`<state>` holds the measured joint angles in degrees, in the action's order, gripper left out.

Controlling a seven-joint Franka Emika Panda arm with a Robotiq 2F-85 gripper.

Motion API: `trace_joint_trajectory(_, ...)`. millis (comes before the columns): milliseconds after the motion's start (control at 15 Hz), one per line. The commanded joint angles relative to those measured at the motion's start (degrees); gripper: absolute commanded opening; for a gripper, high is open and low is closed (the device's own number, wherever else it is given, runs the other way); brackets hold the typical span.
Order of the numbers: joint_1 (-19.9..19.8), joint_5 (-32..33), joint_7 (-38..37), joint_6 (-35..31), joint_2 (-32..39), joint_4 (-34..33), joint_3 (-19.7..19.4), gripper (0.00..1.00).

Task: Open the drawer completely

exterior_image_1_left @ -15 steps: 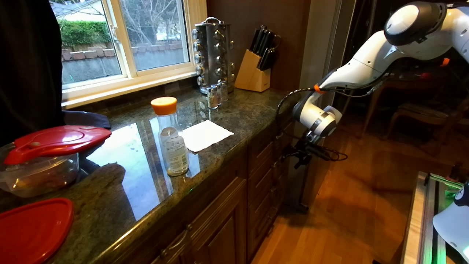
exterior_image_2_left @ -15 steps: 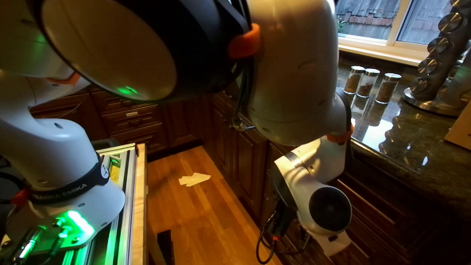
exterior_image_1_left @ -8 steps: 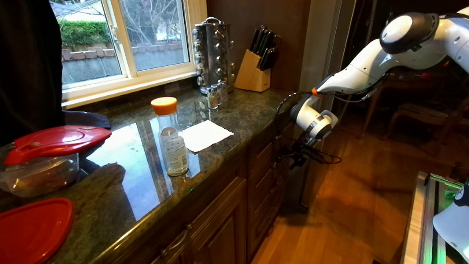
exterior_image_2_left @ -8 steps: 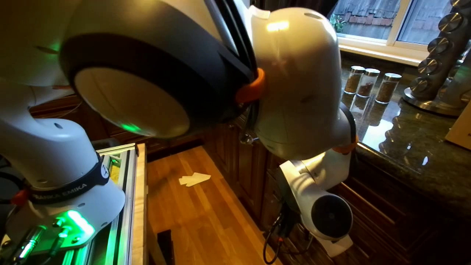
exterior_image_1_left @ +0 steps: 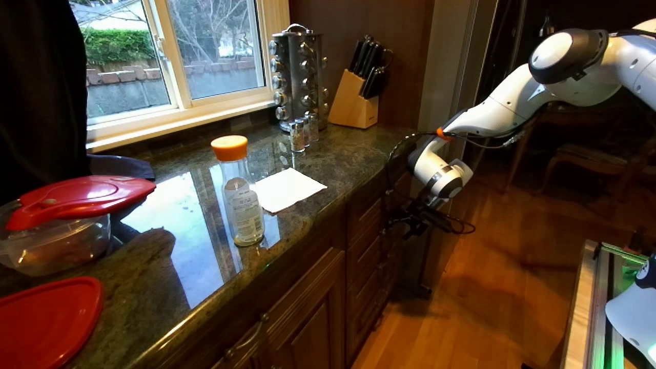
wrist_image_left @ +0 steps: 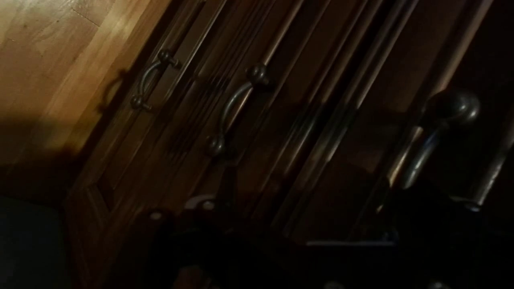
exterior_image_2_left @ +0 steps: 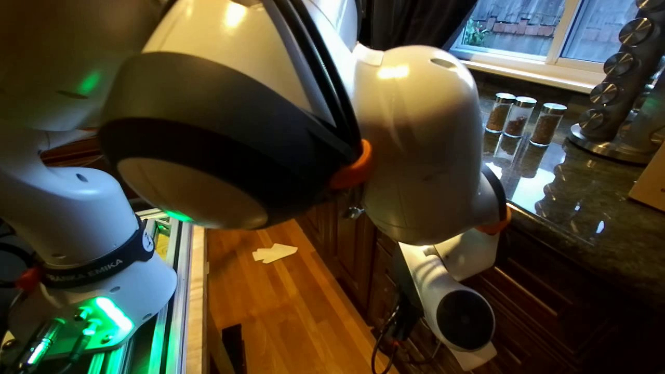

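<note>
A stack of dark brown wooden drawer fronts (exterior_image_1_left: pixel 365 215) is under the counter, with metal bar handles. All the fronts I can see look shut; no pale inner box or utensils show, so I cannot tell which one is the drawer. My gripper (exterior_image_1_left: pixel 407 226) is just in front of the upper fronts. In the wrist view my gripper (wrist_image_left: pixel 321 182) is open, its dark fingers wide apart. The right finger covers the lower end of the nearest handle (wrist_image_left: pixel 451 107); contact cannot be told. Another handle (wrist_image_left: pixel 235 106) lies beyond the left finger. In an exterior view the wrist (exterior_image_2_left: pixel 462 317) hides the fingers.
The granite counter edge (exterior_image_1_left: pixel 328 210) overhangs the fronts. On the counter are a bottle (exterior_image_1_left: pixel 243 205), a paper sheet (exterior_image_1_left: pixel 289 189), a knife block (exterior_image_1_left: pixel 353 105), a spice rack (exterior_image_1_left: pixel 300 77) and small spice jars (exterior_image_2_left: pixel 548 124). A cabinet door (exterior_image_1_left: pixel 312 312) adjoins the drawers.
The arm's elbow and forearm have come down. My gripper has moved slightly towards the drawer fronts. The drawer fronts have not visibly moved.
</note>
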<state>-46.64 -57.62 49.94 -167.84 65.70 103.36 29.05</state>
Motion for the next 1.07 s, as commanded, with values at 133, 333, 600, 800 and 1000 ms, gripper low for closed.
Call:
trace_joint_trajectory(133,4.1,0.9,-4.1,2.7,-3.2,3.4,-5.6,1.0)
trace_joint_trajectory(333,7.4,2.5,-7.3,6.1,-6.2,5.1,-10.3,1.0)
trace_joint_trajectory(600,12.1,4.0,-10.3,12.7,-9.3,7.0,-17.2,1.0)
trace_joint_trajectory(800,15.2,4.3,-11.5,16.5,-10.9,7.9,-21.8,1.0)
trace_joint_trajectory(1000,17.5,5.4,-11.4,20.0,-12.7,10.1,-26.2,1.0)
